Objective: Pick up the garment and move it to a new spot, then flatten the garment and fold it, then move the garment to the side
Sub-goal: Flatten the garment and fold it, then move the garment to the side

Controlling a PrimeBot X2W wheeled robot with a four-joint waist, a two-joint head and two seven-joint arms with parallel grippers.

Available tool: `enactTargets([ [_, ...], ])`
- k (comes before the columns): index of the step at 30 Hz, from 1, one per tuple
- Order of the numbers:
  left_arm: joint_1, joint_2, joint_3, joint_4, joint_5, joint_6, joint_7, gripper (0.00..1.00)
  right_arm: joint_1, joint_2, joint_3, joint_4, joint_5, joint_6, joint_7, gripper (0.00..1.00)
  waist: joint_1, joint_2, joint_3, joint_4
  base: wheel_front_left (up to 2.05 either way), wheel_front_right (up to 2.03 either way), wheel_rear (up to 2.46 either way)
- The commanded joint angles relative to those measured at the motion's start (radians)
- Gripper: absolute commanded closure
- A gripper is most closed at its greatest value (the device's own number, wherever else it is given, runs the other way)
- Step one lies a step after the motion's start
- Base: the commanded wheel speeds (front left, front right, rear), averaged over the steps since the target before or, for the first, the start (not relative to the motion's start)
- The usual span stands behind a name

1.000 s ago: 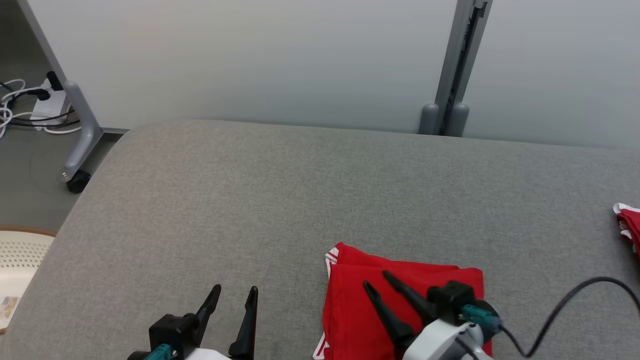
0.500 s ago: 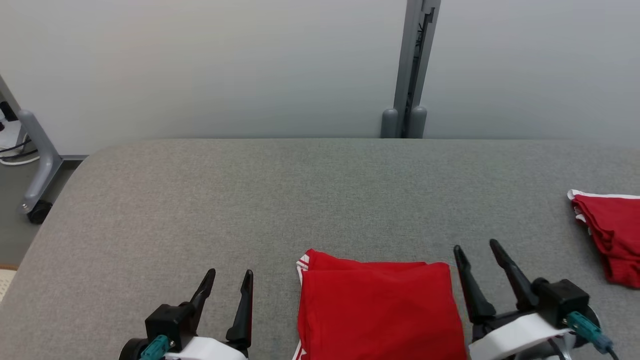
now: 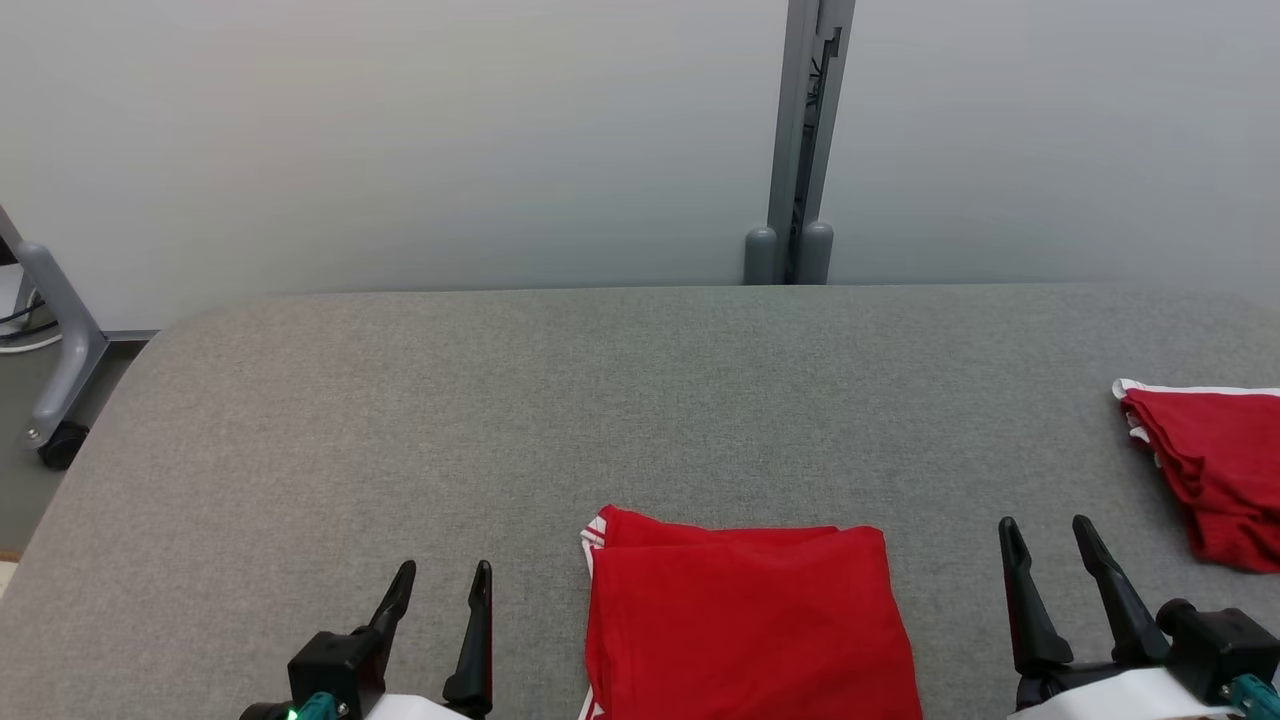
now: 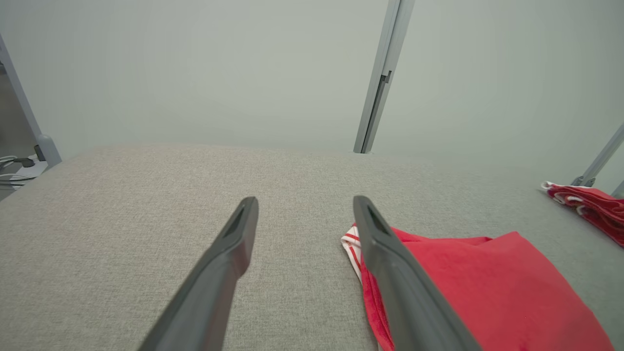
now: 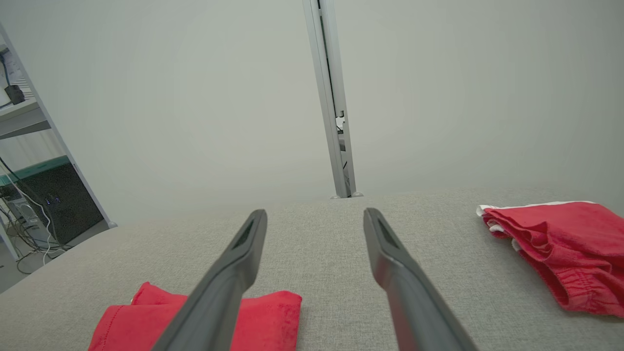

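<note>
Black and long-fingered, the left gripper (image 3: 444, 570) stands at the near edge of the table with its jaws spread wide and nothing between them; the right gripper (image 3: 1044, 525) stands the same way on the other side, wide and empty, just clear of the cloth. Between the two lies the red garment (image 3: 745, 620), folded into a flat, roughly square packet on the grey fabric tabletop (image 3: 600, 400), nearer the robot than the table's middle; its white-striped trim (image 3: 597, 530) shows at the far left corner, and the left wrist view has that corner just beside the left gripper's inner finger.

By its look the cloth is a thin, soft jersey: light, limp, not fragile, and likely to sag open if it is lifted by a single point; the woven tabletop probably drags at it, so sliding may ruck the layers. With the fold apparently done, the move to the side seems to be what is left; a pinch through all layers at the left and right edges, one gripper to each, should keep the packet together.

Farther off the tabletop is bare; well apart to the right lies a second red garment (image 3: 1210, 470), bunched, with white edging. Beyond the far edge stand a grey metal post (image 3: 800, 140) and a pale wall panel (image 3: 400, 150); a castor leg (image 3: 55, 400) shows at the far left.
</note>
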Motion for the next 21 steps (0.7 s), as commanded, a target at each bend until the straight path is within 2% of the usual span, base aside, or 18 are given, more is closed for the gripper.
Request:
enactTargets([
  [1,0.014,0.004,0.007,0.004,0.008,-0.004,-0.006,0.00,0.011,-0.005,-0.005,-0.005,0.003,0.000,-0.004,0.00,0.0000,0.0000,0.000,0.002,0.00,0.00,0.00],
  [21,0.018,-0.014,0.062,0.017,0.047,-0.043,-0.006,0.00,-0.015,-0.005,0.004,0.030,-0.006,0.000,0.002,0.00,0.0000,0.0000,-0.001,0.013,0.00,0.00,0.00],
])
